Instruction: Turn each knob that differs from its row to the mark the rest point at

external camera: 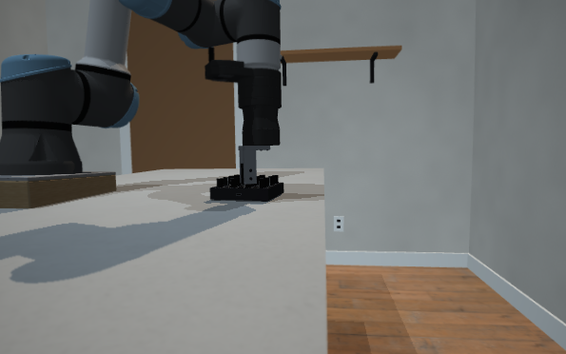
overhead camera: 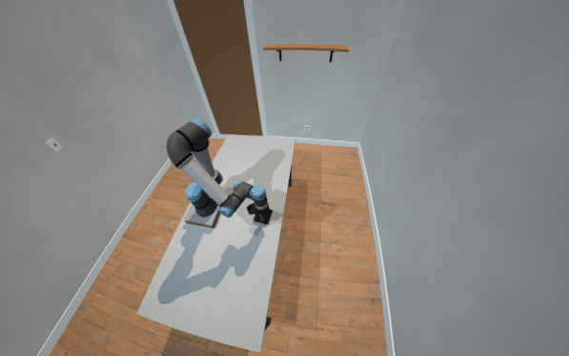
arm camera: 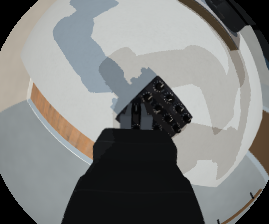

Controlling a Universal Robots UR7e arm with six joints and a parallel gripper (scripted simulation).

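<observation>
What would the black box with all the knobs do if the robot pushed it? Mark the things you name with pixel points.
The flat black knob box (external camera: 246, 194) (arm camera: 181, 125) would probably slide, not tip, because it's low and wide. It looks stiff, with straight edges, and its flat sides probably wouldn't roll.
</observation>
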